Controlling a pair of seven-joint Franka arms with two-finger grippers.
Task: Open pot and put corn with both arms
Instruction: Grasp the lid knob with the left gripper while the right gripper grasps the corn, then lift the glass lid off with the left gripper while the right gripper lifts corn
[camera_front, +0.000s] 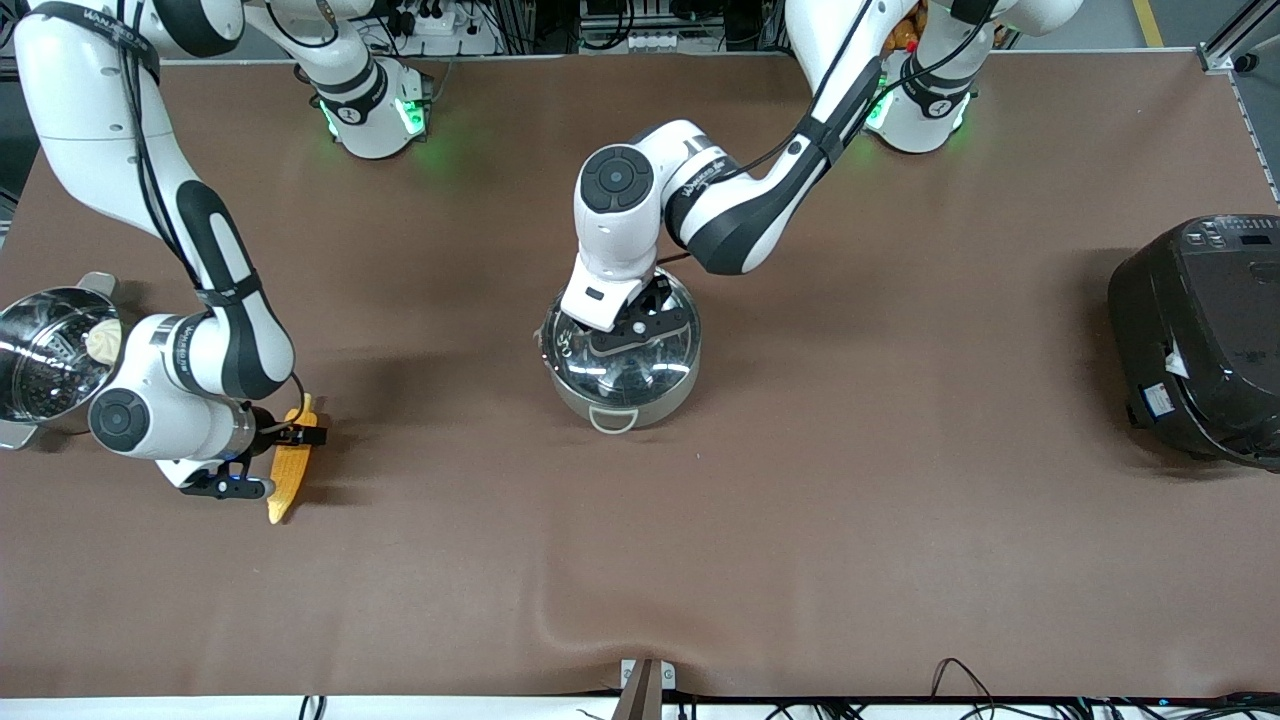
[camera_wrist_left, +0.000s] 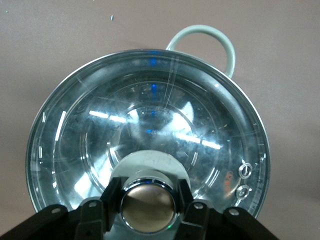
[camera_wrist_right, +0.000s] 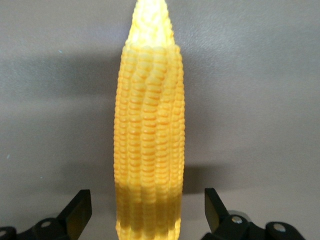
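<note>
Corn (camera_front: 290, 470) lies flat on the brown table (camera_front: 800, 520) toward the right arm's end, long axis running nearer–farther from the front camera with a slight slant; one end points at the front camera, the other toward the robot bases. In the right wrist view the cob (camera_wrist_right: 149, 135) tapers away from the camera, and its wide end is cut off by the frame edge. Right gripper (camera_front: 270, 462) is low over the corn, fingers (camera_wrist_right: 80, 210) spread wide on either side, gaps visible, not touching. Pot (camera_front: 620, 350) sits mid-table, glass lid (camera_wrist_left: 145, 130) on. Left gripper (camera_front: 640, 330) is down on the lid; its fingers (camera_wrist_left: 95, 215) flank the gold knob (camera_wrist_left: 147, 205) closely, clamped on it. From the front the wrist hides the knob and part of the lid. One pale loop handle (camera_front: 612, 420) faces the front camera. Steel steamer pot with a white bun (camera_front: 45, 350) stands just beside the right arm, partly covered by it; black cooker (camera_front: 1200, 335) sits at the left arm's end of the table, well apart from the pot
</note>
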